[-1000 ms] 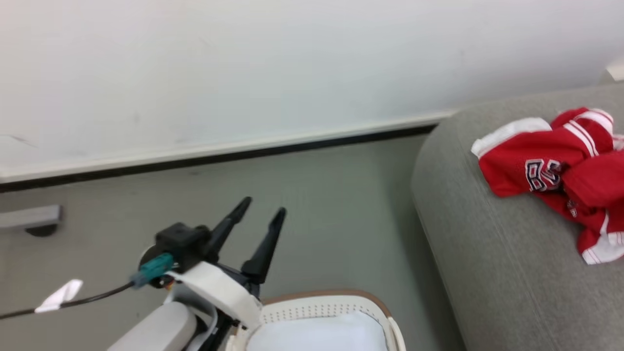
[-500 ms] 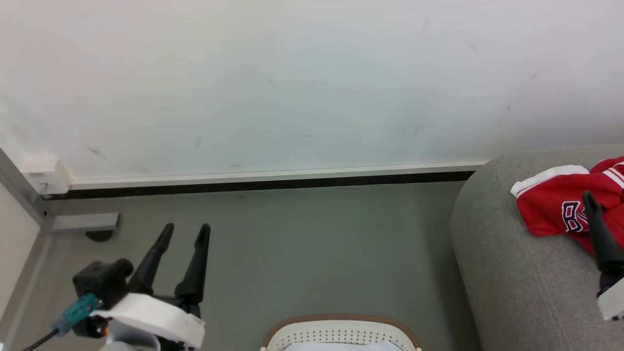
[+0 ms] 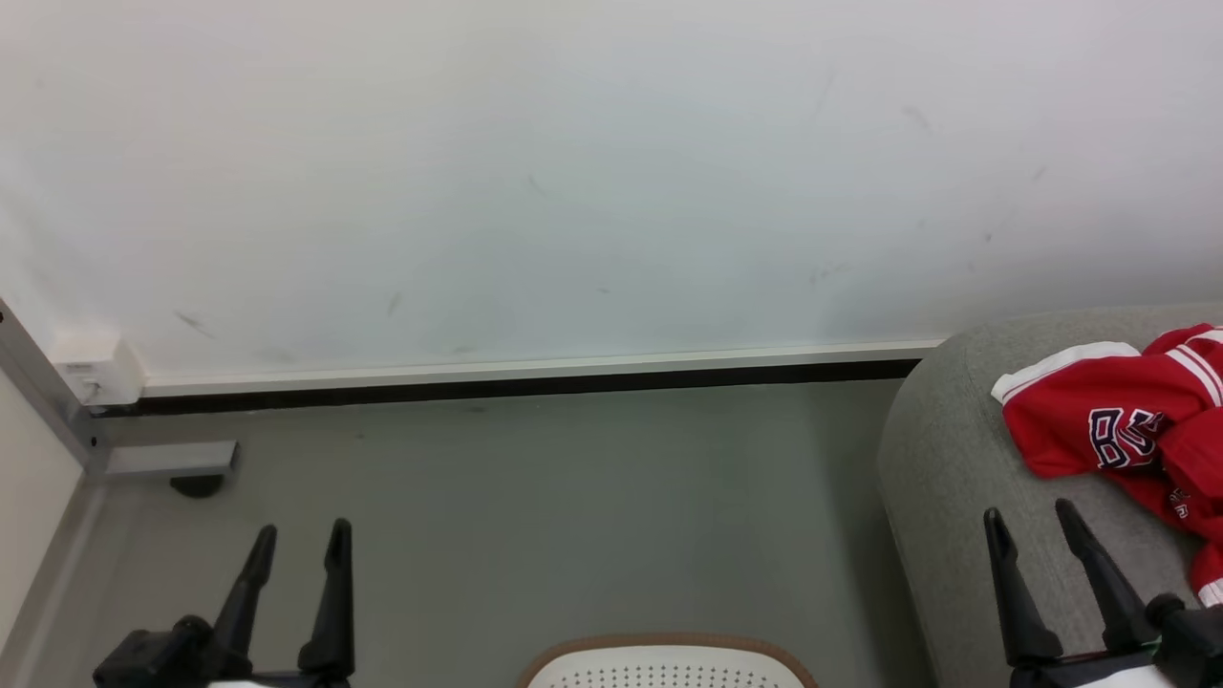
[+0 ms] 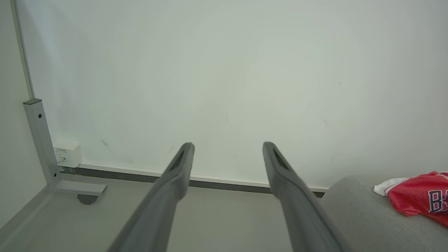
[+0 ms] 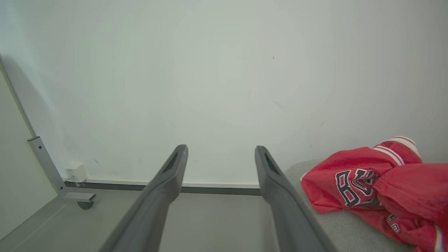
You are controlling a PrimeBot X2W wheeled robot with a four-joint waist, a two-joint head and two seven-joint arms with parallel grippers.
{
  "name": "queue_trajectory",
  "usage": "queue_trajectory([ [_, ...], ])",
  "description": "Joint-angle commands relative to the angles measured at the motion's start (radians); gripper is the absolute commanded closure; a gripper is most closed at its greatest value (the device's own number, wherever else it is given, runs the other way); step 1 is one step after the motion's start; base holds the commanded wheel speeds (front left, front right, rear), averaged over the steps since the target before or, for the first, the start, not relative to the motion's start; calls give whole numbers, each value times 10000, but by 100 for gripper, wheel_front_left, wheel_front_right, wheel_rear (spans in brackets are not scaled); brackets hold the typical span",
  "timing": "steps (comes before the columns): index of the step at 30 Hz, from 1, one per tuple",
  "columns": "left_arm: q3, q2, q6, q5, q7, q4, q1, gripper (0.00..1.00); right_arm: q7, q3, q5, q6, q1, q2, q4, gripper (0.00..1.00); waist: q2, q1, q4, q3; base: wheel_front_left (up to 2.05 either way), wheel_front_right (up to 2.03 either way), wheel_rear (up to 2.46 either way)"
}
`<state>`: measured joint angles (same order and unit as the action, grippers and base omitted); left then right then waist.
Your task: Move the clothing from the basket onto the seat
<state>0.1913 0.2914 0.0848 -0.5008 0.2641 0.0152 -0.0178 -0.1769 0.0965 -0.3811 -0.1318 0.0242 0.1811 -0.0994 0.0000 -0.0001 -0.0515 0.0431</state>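
A heap of red shiny jersey clothing (image 3: 1108,430) with white striped trim and dark white-outlined lettering lies crumpled on the large grey fabric seat (image 3: 946,497), near its rounded corner by the white wall (image 3: 573,191). The small oval white perforated basket (image 3: 669,672) with a brown rim stands on the grey floor (image 3: 573,516) left of the seat's edge; its inside is cut off, so I cannot tell what it holds. The left gripper (image 3: 304,528) hangs over the floor, fingers spread and empty. The right gripper (image 3: 1029,512) hovers above the seat just short of the clothing, fingers apart, holding nothing.
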Motion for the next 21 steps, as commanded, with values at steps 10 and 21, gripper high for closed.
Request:
queue_trajectory([
  [10, -1341, -1152, -1308, 1612, 2, 396, -727, 0, -807, 375, 652, 23, 106, -674, -1179, 0, 0, 1, -123, -41, 0, 0, 0],
  [21, -1876, -1829, -1890, 2308, 3, 949, -590, 0, -873, 508, 572, 23, 524, -933, -1534, 0, 0, 1, -87, -12, 0, 0, 0],
])
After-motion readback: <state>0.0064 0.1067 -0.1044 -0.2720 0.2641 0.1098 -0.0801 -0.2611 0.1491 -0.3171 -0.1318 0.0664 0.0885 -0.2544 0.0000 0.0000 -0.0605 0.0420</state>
